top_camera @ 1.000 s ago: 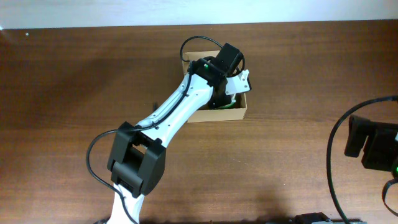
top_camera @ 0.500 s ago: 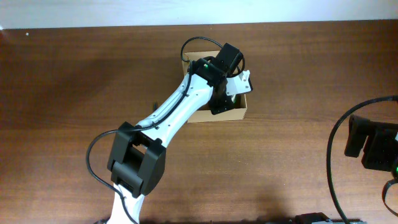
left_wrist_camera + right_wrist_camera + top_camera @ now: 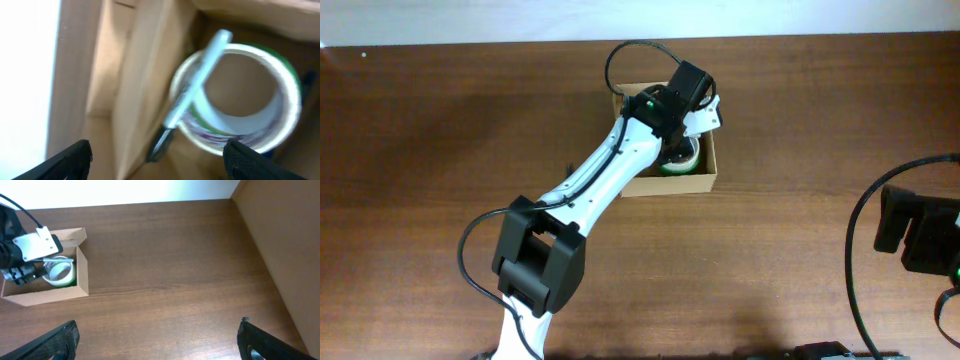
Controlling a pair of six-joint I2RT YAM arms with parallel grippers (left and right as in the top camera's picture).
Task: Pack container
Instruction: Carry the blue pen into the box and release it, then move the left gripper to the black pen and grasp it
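Observation:
The container (image 3: 672, 185), a small tan cardboard box, stands at the table's far middle. Inside it lies a tape roll (image 3: 280, 125) with white and green edges, also seen from above (image 3: 683, 160). A grey-and-black marker (image 3: 195, 90) rests slanted across the roll's rim and touches neither finger. My left gripper (image 3: 158, 151) hangs open just above the box's inside, its black fingertips (image 3: 80, 152) wide apart with nothing between them. My right gripper (image 3: 157, 330) stands open over bare table far to the right, and from there I see the container (image 3: 50, 294) at the left.
The left arm (image 3: 605, 175) reaches diagonally from the near edge to the box and covers its left half. The right arm (image 3: 918, 232) and its cable sit at the table's right edge. A pale wall runs along the far edge.
My left gripper has opened over the box, and its wrist has drawn back slightly, uncovering the tape roll in the overhead view. The right arm has not moved.

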